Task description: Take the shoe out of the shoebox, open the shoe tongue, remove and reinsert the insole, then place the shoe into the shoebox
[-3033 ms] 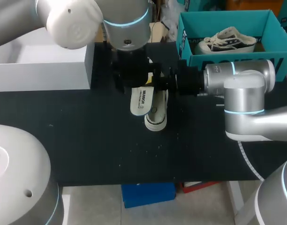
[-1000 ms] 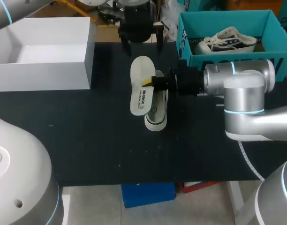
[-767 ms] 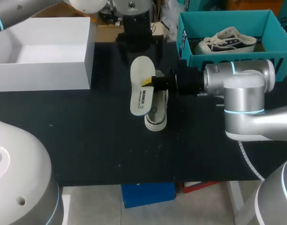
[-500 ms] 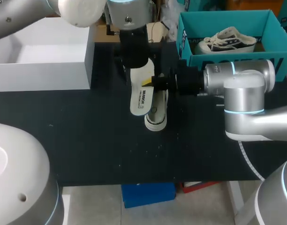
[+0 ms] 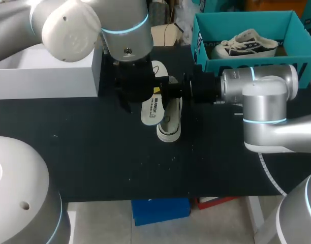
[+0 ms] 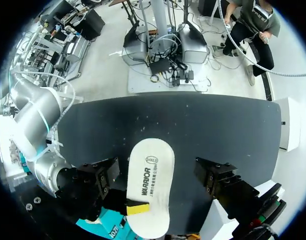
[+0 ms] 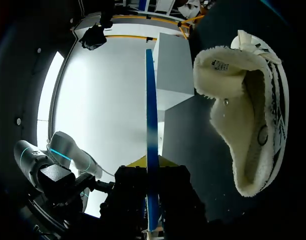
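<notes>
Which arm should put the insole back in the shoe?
Probably the right arm. Its jaws clamp the insole, which is right beside the shoe. The left arm has its jaws open on either side of the insole, gripping nothing.

Shoe [image 5: 169, 124] mid-bench [image 5: 94, 162]; we take it as landmark. Insole [image 5: 154, 109] along shoe's left side, overlapping its edge. Our right claw [image 5: 164, 90] in from shoe's right, pinching insole's right edge near its middle. Our left claw [image 6: 158, 176] above insole, fingers [image 6: 100, 176] either side of it, gaps both sides. Open box [image 5: 49, 66] well left of shoe, further back. Shoebox [image 5: 242, 23] behind shoe, to right; second shoe [image 5: 245, 43] inside it.
</notes>
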Controlling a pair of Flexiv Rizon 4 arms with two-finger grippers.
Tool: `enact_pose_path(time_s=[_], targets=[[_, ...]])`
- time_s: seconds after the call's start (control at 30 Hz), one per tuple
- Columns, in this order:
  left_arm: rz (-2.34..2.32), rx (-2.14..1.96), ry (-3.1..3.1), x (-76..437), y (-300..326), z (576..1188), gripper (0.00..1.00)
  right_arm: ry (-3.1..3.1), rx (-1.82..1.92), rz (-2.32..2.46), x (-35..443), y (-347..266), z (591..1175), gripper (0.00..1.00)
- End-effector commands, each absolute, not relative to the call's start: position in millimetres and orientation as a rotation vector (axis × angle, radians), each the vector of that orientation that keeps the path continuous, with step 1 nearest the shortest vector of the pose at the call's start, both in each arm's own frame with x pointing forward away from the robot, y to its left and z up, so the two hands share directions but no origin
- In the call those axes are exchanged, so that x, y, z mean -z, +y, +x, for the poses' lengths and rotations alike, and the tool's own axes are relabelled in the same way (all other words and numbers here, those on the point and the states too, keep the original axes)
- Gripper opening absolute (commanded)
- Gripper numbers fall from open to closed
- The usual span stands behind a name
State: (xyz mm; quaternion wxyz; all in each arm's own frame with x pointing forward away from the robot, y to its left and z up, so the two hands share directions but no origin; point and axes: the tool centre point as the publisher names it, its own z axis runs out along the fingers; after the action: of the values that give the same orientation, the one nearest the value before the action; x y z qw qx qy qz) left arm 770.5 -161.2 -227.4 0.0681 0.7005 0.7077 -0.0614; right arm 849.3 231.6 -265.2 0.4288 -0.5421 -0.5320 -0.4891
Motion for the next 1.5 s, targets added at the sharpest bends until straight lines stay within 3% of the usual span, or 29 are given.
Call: enact_pose_path(time_s=[0.03,0.17,1.03,1.23,1.5], targets=[[1.914,0.287,1.918,228.0,-138.1,760.7,1.0,-1.327,1.223,-1.356,265.6,233.2,849.2,0.0],[1.729,0.615,1.715,238.1,-121.7,762.4,1.0,-1.327,1.223,-1.356,265.6,233.2,849.2,0.0],[1.747,0.563,1.731,238.1,-115.9,761.3,1.0,-1.327,1.223,-1.356,265.6,233.2,849.2,0.0],[1.467,0.987,1.491,237.5,-100.0,769.2,1.0,-1.327,1.223,-1.356,265.6,233.2,849.2,0.0],[1.467,0.987,1.491,237.5,-100.0,769.2,1.0,-1.327,1.223,-1.356,265.6,233.2,849.2,0.0]])
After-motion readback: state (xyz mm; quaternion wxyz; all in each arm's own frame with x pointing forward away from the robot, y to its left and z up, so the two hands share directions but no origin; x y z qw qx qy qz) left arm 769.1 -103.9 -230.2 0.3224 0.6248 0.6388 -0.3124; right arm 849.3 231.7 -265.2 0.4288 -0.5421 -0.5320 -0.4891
